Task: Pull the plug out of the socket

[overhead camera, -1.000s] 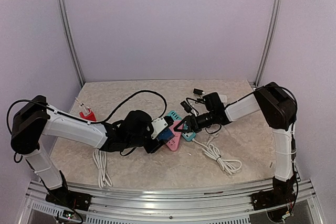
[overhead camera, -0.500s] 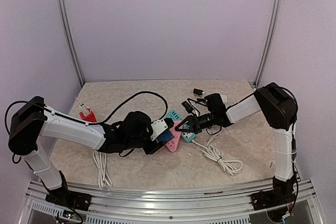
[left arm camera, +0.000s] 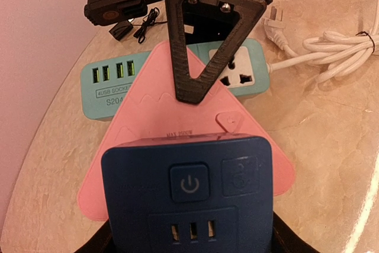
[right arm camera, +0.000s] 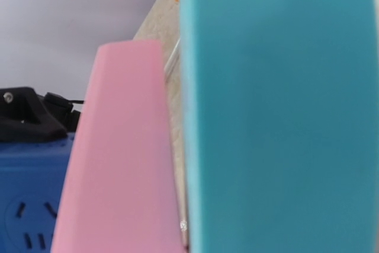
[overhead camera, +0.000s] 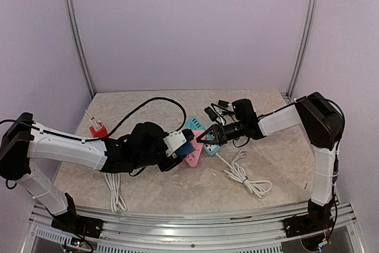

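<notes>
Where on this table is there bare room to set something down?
Bare marble: the near strip between the left white cable and the coiled white cable, and the right side beyond that coil. Crowded: the centre, where left claw, blue socket, pink socket, teal strip and right claw bunch, black adapters behind.

White arm shells [overhead camera: 65,145], black joints [overhead camera: 317,117] — right claw [left arm camera: 187,90] black, triangular, two screws.

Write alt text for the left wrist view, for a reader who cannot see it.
A blue square socket block with a power button fills the foreground, overlapping a pink triangular power strip. Behind, the right arm's black triangular finger reaches over a teal rectangular USB strip; white bundled cable lies right.
</notes>
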Controlling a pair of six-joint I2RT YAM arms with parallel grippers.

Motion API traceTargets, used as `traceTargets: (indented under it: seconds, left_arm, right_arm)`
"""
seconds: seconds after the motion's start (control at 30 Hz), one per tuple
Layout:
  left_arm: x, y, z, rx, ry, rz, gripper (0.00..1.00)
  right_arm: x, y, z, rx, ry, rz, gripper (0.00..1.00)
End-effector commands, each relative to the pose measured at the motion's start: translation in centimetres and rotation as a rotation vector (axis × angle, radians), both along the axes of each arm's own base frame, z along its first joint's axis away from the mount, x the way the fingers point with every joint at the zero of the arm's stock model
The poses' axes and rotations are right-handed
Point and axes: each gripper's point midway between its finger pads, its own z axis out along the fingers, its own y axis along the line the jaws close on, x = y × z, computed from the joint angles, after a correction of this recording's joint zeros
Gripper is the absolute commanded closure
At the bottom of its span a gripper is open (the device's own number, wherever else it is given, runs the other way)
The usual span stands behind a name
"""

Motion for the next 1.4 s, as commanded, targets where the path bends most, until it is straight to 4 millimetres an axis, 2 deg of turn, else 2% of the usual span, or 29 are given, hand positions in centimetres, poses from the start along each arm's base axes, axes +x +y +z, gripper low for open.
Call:
traceTargets:
  seconds: [0.0, 0.1, 0.23, 0.33, 0.43, 0.53, 0.67, 0.77, 0.9, 0.97, 1.0, 1.1, 1.23, 1.37]
  left_arm:
    - [-1.2, -4.1, 10.9, -0.277, -0.134, -0.122, 0.86]
    - [-2.5, -4.4, 11.5, -0.336, -0.105, -0.185, 0.86]
    - [-4.3, -4.0, 12.9, -0.383, -0.195, -0.264, 0.85]
    - [-5.7, -4.1, 12.7, -0.351, -0.269, -0.327, 0.85]
    - [-5.4, -4.0, 12.5, -0.319, -0.282, -0.311, 0.86]
    - [-4.0, -3.8, 12.8, -0.347, -0.226, -0.239, 0.88]
    - [-3.6, -3.3, 14.3, -0.481, -0.129, -0.234, 0.89]
    - [-3.7, -3.1, 15.1, -0.505, -0.147, -0.243, 0.89]
    - [-2.9, -4.0, 13.7, -0.337, -0.238, -0.187, 0.9]
    - [-2.0, -4.8, 11.8, -0.222, -0.258, -0.141, 0.91]
    - [-1.7, -5.1, 11.9, -0.191, -0.273, -0.121, 0.91]
    - [-0.9, -5.9, 10.2, -0.103, -0.286, -0.085, 0.93]
    - [-1.4, -6.9, 9.6, -0.091, -0.28, -0.116, 0.93]
    - [-3.0, -6.8, 10.5, -0.189, -0.267, -0.186, 0.93]
  right_arm:
    - [0.6, -0.9, -3.5, -0.147, 0.008, -0.091, 0.77]
    - [0.8, -1.0, -3.7, -0.162, 0.001, -0.101, 0.81]
    - [1.0, -1.1, -4.1, -0.177, 0.005, -0.111, 0.87]
    - [1.3, -1.2, -4.3, -0.188, 0.005, -0.123, 0.88]
    - [1.5, -1.2, -4.4, -0.196, 0.002, -0.134, 0.9]
    - [1.6, -1.4, -4.6, -0.21, -0.006, -0.145, 0.91]
    - [1.8, -1.6, -4.8, -0.23, -0.016, -0.157, 0.92]
    - [1.9, -1.8, -4.9, -0.242, -0.02, -0.167, 0.93]
    - [2.1, -2.0, -4.7, -0.26, -0.029, -0.181, 0.95]
    - [2.2, -2.1, -4.6, -0.267, -0.034, -0.189, 0.96]
    - [2.2, -2.2, -4.6, -0.27, -0.036, -0.193, 0.97]
    - [2.3, -2.3, -4.4, -0.273, -0.043, -0.197, 0.99]
    - [2.3, -2.4, -4.5, -0.284, -0.045, -0.199, 0.99]
    - [2.2, -2.4, -4.8, -0.292, -0.048, -0.196, 1.0]
